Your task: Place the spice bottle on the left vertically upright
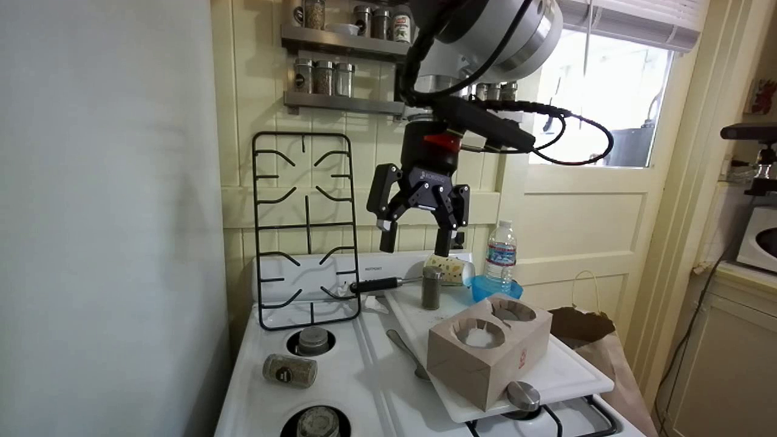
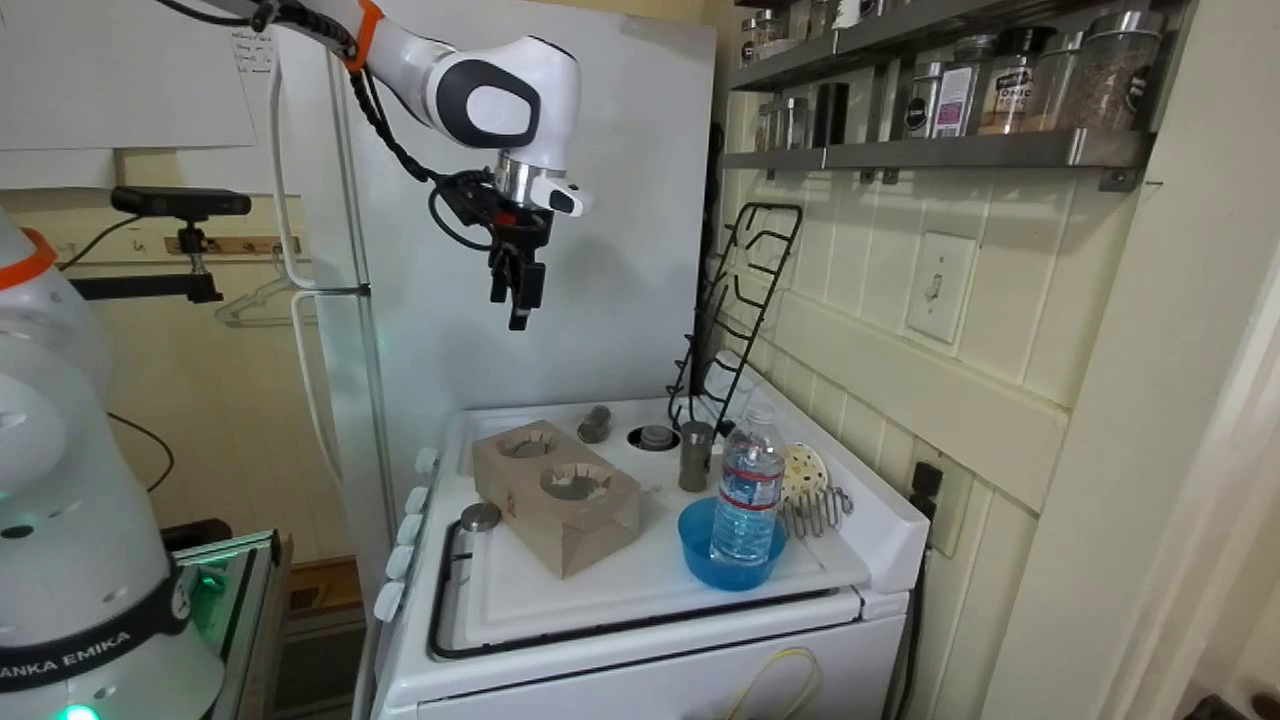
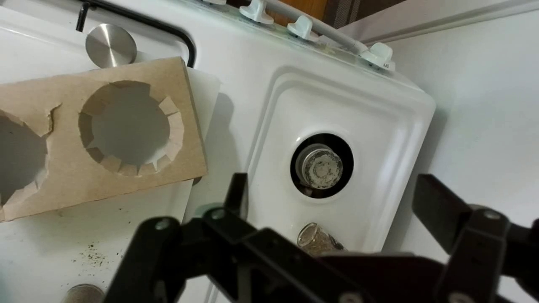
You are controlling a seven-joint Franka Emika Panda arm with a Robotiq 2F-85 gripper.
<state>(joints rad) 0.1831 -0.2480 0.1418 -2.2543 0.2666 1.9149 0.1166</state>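
Note:
A glass spice bottle (image 1: 290, 371) with brown contents lies on its side on the white stove top, between two burners. It also lies there in an exterior view (image 2: 594, 425). In the wrist view the bottle's base end (image 3: 316, 239) shows, the rest hidden behind the gripper body. A second spice bottle (image 1: 431, 292) stands upright on the white board, also seen in an exterior view (image 2: 695, 458); its top edge (image 3: 84, 293) shows in the wrist view. My gripper (image 1: 416, 244) is open and empty, high above the stove with fingers pointing down (image 2: 516, 308).
A cardboard box (image 1: 488, 370) with two round holes sits on the white board. A blue bowl (image 2: 700, 545) holds a water bottle (image 2: 748, 490). A black grate (image 1: 306, 226) leans on the back wall. A spoon (image 1: 408, 352) lies beside the board. The fridge (image 2: 600, 200) borders the stove.

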